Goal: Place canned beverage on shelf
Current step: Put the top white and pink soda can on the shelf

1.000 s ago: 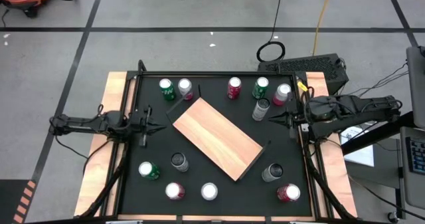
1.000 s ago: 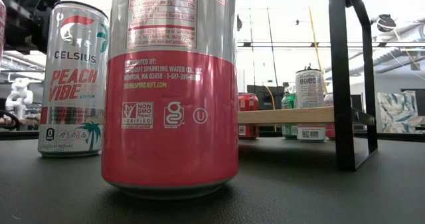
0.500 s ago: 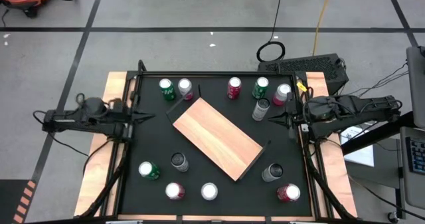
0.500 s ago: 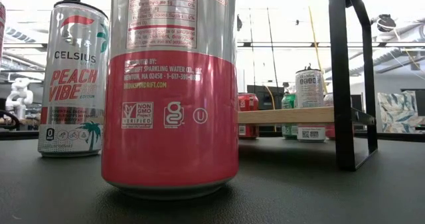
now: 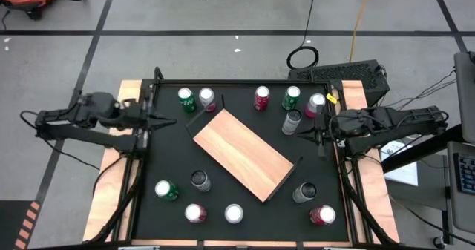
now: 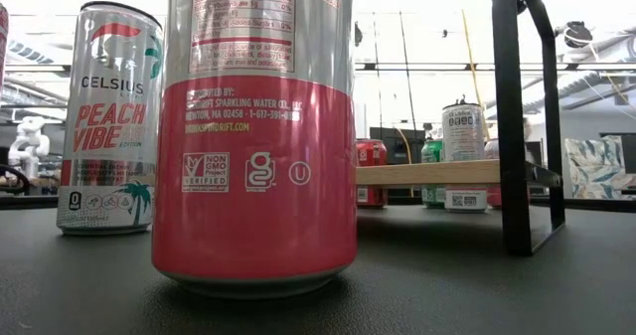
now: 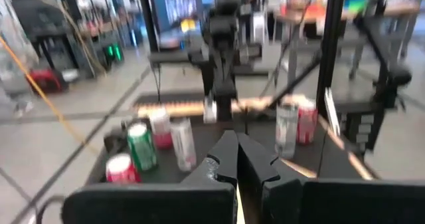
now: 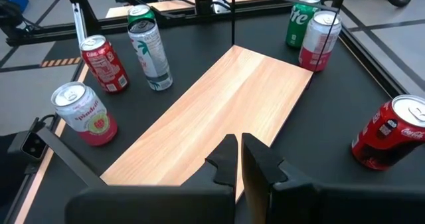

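The shelf (image 5: 243, 154) is lying diagonally in the middle of the black counter (image 5: 171, 161), its wood-grain top bare, so no can is sitting on it yet. The right gripper (image 5: 306, 133) is hanging at the counter's right edge with its fingers pressed together and holding nothing; the shelf is lying just ahead of it, and the tall silver can (image 5: 291, 122) is standing close beside its tip, with the pink can (image 5: 315, 105), green can (image 5: 291, 97) and red can (image 5: 261, 98) a little beyond. That cluster looks like the easiest pick for this arm, though the fingers would need to part first. The left gripper (image 5: 165, 120) is sitting at the opposite edge, also closed and empty, pointing across towards the shelf; a green can (image 5: 185, 98) and a pink-silver can (image 5: 207, 99) are standing near it, just off to one side. More cans are waiting along the near edge, well apart from both grippers, among them the big pink can (image 6: 260, 136) and the Celsius can (image 6: 106, 118) filling the low view. Judging by this, the task is only beginning
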Available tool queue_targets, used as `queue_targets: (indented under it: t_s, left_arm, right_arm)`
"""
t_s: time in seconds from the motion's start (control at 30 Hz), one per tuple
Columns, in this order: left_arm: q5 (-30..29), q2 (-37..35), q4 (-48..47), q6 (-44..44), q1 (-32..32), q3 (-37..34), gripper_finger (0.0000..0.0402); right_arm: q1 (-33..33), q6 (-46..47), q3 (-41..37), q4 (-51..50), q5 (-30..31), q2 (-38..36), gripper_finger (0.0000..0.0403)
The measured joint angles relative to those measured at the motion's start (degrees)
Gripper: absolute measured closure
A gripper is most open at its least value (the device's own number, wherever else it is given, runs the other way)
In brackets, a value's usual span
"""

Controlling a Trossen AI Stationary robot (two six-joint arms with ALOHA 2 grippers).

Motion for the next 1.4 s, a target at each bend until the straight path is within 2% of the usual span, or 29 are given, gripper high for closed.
queue_targets:
  t_s: [0.23, 0.63, 0.83, 0.97, 1.4]
  left_arm:
    - [0.5, 6.3, -4.4, 1.0, 0.0, 0.0, 0.0402]
    - [0.5, 13.0, 1.6, 1.0, 0.0, 0.0, 0.0402]
    - [0.5, 15.6, 4.9, 1.0, 0.0, 0.0, 0.0402]
    - [0.5, 17.0, 6.6, 1.0, 0.0, 0.0, 0.0402]
    - [0.8, 19.7, 6.9, -1.0, -0.3, 0.0, 0.0402]
  right_arm:
    - [0.0, 0.7, 0.0, -0.4, 0.0, 1.0, 0.0403]
    - [0.0, 7.8, 0.0, -1.5, 2.0, 2.7, 0.0403]
    - [-0.3, 8.2, 0.1, 0.0, 7.6, 5.9, 0.0403]
    - [-1.5, 9.7, 3.6, -2.0, 7.5, 8.5, 0.0403]
    - [-5.7, 11.0, 18.9, -21.3, 7.7, 19.2, 0.0402]
